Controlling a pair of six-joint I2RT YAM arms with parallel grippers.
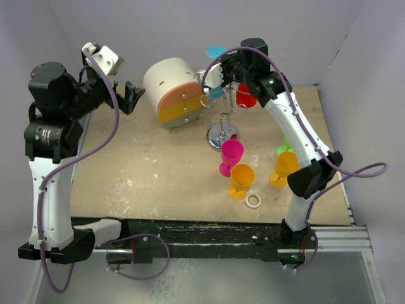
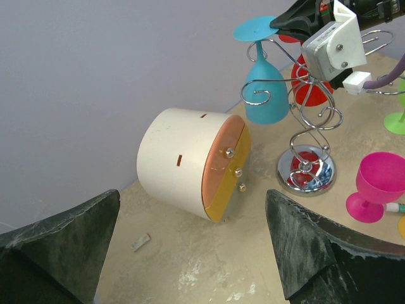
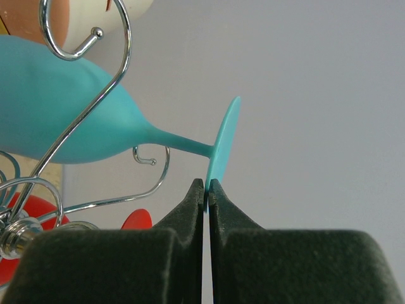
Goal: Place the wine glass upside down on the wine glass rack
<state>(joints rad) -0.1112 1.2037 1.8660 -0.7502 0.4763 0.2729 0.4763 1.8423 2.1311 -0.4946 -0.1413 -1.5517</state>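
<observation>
A teal wine glass [image 3: 76, 123] hangs upside down in the silver wire rack [image 1: 223, 120], bowl down and foot [image 1: 216, 52] up. My right gripper [image 3: 207, 187] is shut on the rim of that foot; it also shows in the top view [image 1: 221, 59] and the left wrist view [image 2: 280, 24]. A red glass [image 1: 245, 96] hangs upside down on the rack beside it. My left gripper [image 1: 130, 98] is open and empty, held left of the white-and-orange drawer box [image 1: 171, 88], its fingers [image 2: 63, 244] wide apart above the table.
In front of the rack's chrome base [image 2: 307, 171] stand a pink glass [image 1: 231, 155] and an orange glass [image 1: 242, 178]. Another orange glass [image 1: 285, 166] and a green one [image 1: 285, 147] stand by the right arm. A white ring [image 1: 254, 201] lies near the front.
</observation>
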